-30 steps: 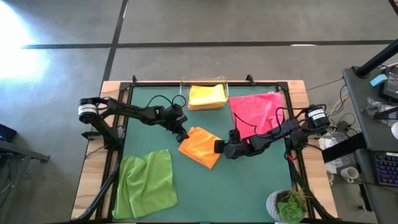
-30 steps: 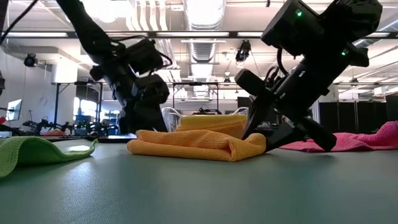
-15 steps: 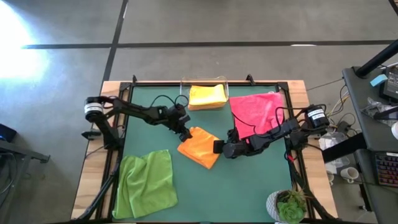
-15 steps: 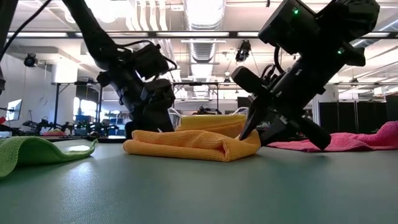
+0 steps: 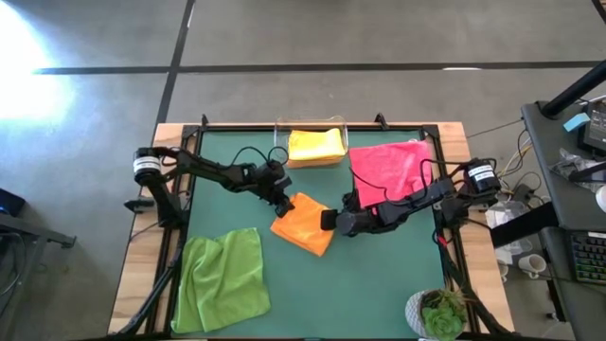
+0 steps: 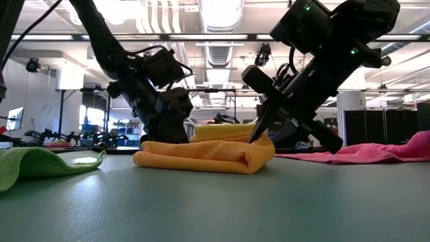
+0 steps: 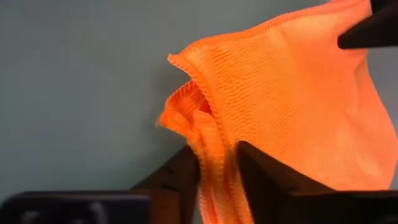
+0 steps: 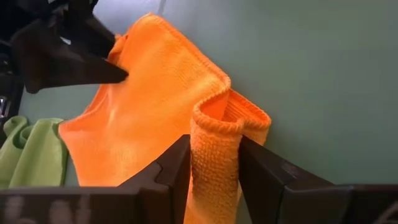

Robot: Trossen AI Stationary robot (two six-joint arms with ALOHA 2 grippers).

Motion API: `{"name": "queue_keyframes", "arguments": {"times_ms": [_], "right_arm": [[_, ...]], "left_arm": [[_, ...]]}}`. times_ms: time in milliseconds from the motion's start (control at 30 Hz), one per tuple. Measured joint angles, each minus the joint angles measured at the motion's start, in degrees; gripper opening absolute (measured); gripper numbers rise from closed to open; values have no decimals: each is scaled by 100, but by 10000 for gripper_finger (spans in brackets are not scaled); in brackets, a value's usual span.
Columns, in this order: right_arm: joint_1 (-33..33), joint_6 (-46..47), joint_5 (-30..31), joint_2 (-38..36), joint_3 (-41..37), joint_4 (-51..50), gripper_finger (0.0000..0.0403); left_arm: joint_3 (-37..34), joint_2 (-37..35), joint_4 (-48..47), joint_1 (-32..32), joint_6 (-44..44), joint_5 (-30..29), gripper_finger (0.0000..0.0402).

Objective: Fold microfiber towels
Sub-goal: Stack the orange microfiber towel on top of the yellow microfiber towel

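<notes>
A folded orange towel [image 5: 305,224] lies mid-table. My left gripper [image 5: 284,202] is shut on its far-left corner and my right gripper [image 5: 331,220] on its right corner. The low view shows the towel [image 6: 201,154] resting flat on its underside, with the left gripper [image 6: 168,131] and right gripper [image 6: 263,138] at its two ends. A yellow towel [image 5: 315,145] sits in the clear bin at the far edge. A pink towel [image 5: 390,169] lies spread at the far right and a green towel [image 5: 222,278] at the near left. My left gripper pinches the towel's stitched corner edges [image 7: 214,163], several layers, between its two fingers. The fingers slant down from the table's left. The rest of the towel lies on the table. My right gripper pinches a rounded fold at the towel's right corner [image 8: 214,146] between its two fingers. They slant down from the table's right. That end [image 6: 259,149] is raised a little while the rest stays on the table.
The clear bin [image 5: 311,124] stands at the far edge's middle. A potted plant [image 5: 437,313] stands at the near right corner. Cables trail along both arms. Bare green mat shows between the orange towel and the near edge.
My left gripper has come down toward the orange towel's far-left corner and shut on it. My right gripper has shut on the right corner, then risen slightly and shifted left, lifting that end off the mat; the towel's middle has stayed down.
</notes>
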Motion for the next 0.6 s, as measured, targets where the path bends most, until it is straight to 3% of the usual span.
{"name": "queue_keyframes", "arguments": {"times_ms": [167,300,467,600], "right_arm": [[0,-97,-1,0,2,-2,113],[0,-210,-45,0,49,-18,87],[2,-656,-54,-2,247,-63,22],[2,-890,-62,-2,381,-90,12]], "left_arm": [[-3,3,34,-4,-2,15,12],[5,2,86,-2,-23,17,9],[7,-83,114,-2,-42,30,3],[7,-257,118,-4,-44,44,2]]}}
